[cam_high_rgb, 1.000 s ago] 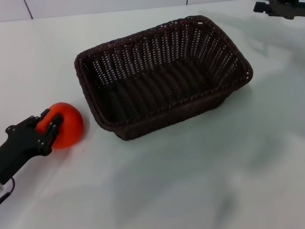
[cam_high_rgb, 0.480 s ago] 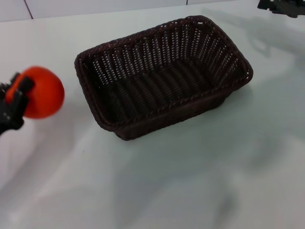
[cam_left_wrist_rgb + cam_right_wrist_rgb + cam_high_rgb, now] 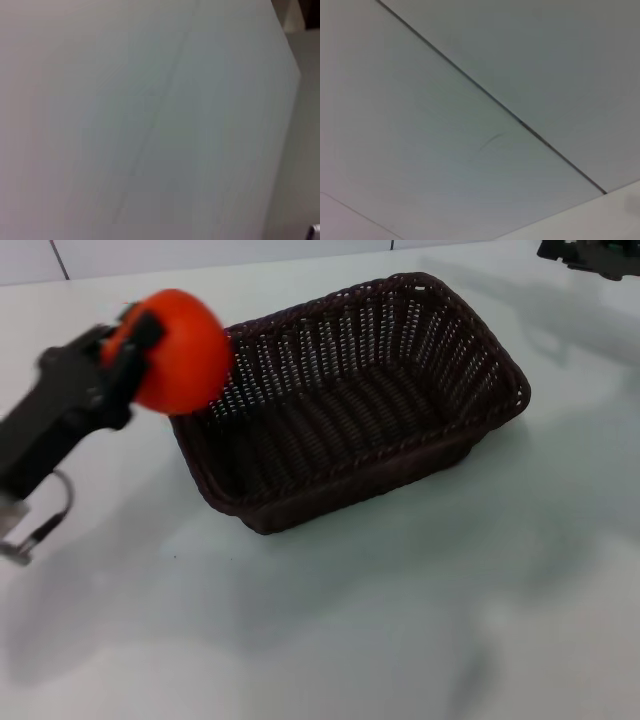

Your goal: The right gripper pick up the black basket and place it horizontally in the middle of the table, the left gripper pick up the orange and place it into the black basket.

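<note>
Now your left gripper [image 3: 135, 350] has its fingers clamped on the orange [image 3: 180, 350], held in the air at the left end of the black basket [image 3: 345, 405], about over its rim. Basket's already flat mid-table [image 3: 400, 620], so only the drop is left; right gripper [image 3: 590, 252] sits parked far right, fingers unreadable.

Orange [image 3: 185, 350] held aloft at dark wicker basket's [image 3: 345, 405] left rim
</note>
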Available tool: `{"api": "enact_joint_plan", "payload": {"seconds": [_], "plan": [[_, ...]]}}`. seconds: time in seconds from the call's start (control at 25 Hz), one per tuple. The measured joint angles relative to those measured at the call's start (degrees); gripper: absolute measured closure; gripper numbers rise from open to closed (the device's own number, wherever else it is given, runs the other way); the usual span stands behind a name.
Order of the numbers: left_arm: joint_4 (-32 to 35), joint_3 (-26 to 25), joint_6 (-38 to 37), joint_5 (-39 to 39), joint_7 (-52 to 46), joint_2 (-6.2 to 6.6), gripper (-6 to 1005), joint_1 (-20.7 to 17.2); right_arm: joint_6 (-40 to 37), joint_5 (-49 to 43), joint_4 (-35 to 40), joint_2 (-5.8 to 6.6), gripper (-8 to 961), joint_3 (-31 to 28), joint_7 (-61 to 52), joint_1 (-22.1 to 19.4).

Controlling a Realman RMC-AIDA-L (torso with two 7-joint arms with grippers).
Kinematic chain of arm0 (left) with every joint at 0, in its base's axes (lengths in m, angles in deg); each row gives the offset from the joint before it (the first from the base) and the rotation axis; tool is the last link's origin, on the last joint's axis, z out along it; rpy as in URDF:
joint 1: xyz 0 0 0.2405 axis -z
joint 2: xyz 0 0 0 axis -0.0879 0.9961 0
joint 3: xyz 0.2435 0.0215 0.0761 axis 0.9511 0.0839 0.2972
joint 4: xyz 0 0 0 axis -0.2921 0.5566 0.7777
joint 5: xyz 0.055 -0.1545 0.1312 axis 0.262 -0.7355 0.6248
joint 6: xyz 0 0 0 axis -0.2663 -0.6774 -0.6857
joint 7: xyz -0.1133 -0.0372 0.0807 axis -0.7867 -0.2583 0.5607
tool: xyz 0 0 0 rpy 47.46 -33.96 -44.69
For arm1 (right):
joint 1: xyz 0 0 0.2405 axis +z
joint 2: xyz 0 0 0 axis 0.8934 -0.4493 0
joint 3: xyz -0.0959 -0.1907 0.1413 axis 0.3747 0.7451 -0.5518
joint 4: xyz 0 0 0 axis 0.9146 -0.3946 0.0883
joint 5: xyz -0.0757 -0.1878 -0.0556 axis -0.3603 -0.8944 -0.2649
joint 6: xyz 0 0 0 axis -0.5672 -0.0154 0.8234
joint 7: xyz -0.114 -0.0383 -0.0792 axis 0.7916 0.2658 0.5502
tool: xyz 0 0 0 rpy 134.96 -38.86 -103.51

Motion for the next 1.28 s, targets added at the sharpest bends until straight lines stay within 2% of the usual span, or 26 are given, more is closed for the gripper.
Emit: {"api": "enact_joint_plan", "payload": {"seconds": [0.16, 0.36, 0.48, 0.6, 0.72, 0.8, 0.88, 0.96, 1.16, 1.28], "plan": [[2.11, 3.1, -4.5, -0.13, -1.16, -0.14, 913, 4.1, 0.11, 0.15, -0.04, -0.78, 126, -0.2, 1.41, -0.09], [3.04, 3.61, -6.75, -0.34, -2.11, -0.2, 795, 5.52, -0.06, 2.23, -0.04, -1.5, 126, -0.2, 3.96, -0.59], [2.96, 3.08, -5.6, -1.43, -2.11, -0.22, 553, 4.7, -0.52, 5.61, -0.04, -2.07, 126, -0.19, 6.71, -1.15], [2.71, 2.73, -4.09, -3.6, -1.77, -0.2, 428, 3.09, -0.8, 10.53, -0.04, -2.96, 125, -0.19, 11.21, -1.81], [2.5, 0.92, -2.25, -6.74, -1.07, -0.08, 324, 0.47, -0.95, 16.93, -0.05, -4.43, 125, -0.18, 18.66, -2.47], [2.56, -0.94, -0.68, -9.0, 0.41, -0.08, 284, -1.34, -1.05, 21.89, -0.04, -5.85, 125, -0.19, 25.23, -2.96], [4.23, -5.12, 3.03, -13.01, 5.2, -0.23, 244, -4.29, -1.5, 27.14, -0.38, -7.24, 125, -0.28, 32.76, -3.41], [5.51, -6.86, 4.52, -14.46, 7.45, -0.25, 203, -5.33, -2.18, 33.85, -2.44, -8.2, 126, -0.51, 42.82, -3.67], [12.61, -14.59, 9.03, -18.5, 17.7, -0.33, 120, -7.6, -2.46, 54.02, -14.44, -8.35, 126, -1.31, 72.89, -2.17], [15.43, -16.66, 9.43, -18.95, 21.75, -0.38, 112, -7.85, -2.22, 60.0, -18.62, -8.46, 126, -1.33, 84.86, -0.76]]}}
